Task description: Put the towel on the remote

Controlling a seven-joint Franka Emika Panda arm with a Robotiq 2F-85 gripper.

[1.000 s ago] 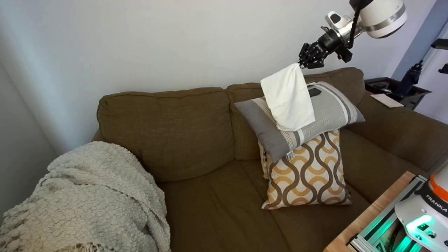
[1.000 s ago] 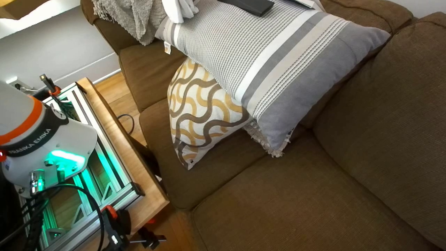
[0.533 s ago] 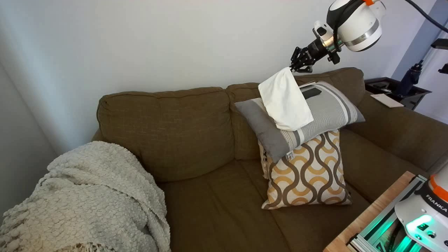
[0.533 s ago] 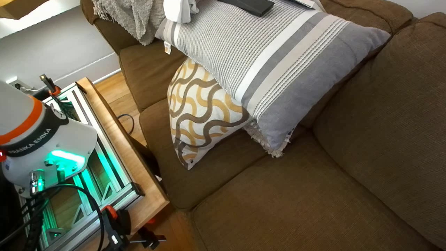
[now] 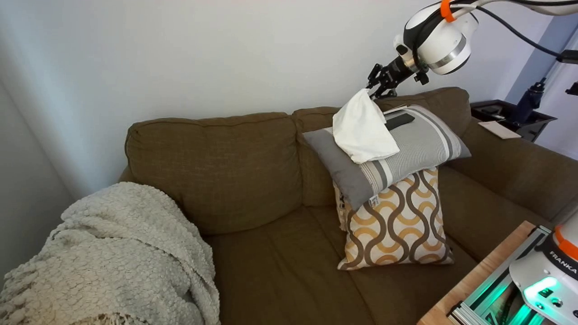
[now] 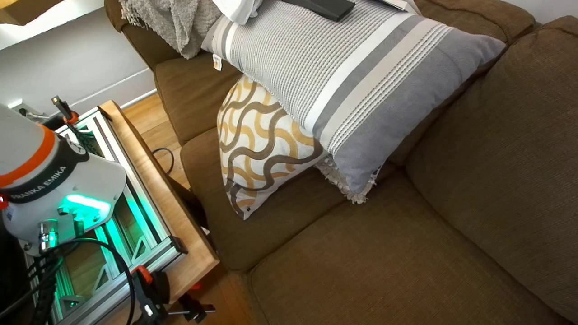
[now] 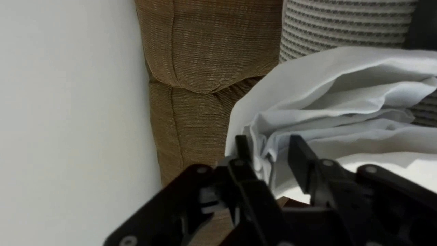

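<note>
The white towel [image 5: 363, 128] stands peaked on the left part of the grey striped pillow, its top at my gripper. In an exterior view only its lower end [image 6: 241, 9] shows. The black remote [image 5: 399, 121] lies on the same pillow, just right of the towel in that view; it also shows in the other exterior frame [image 6: 327, 8], cut by the edge. In the wrist view a dark shape at top right [image 7: 423, 27] appears to be the remote. My gripper [image 7: 269, 153] has its fingers apart, with towel folds [image 7: 263, 143] loosely between them and a gap beside the right finger.
The striped pillow [image 5: 420, 140] rests on a yellow-patterned pillow [image 5: 397, 221] on the brown sofa [image 5: 216, 171]. A flat pale item [image 6: 397, 3] lies behind the remote. A fleece blanket [image 5: 126, 253] covers the sofa's left end. The wall [image 5: 216, 58] is close behind the gripper.
The gripper moved left and slightly down in the exterior view, carrying the towel's top. Its fingers have opened. The towel's lower edge shifted up and the cloth slumped wider. The remote shows more.
</note>
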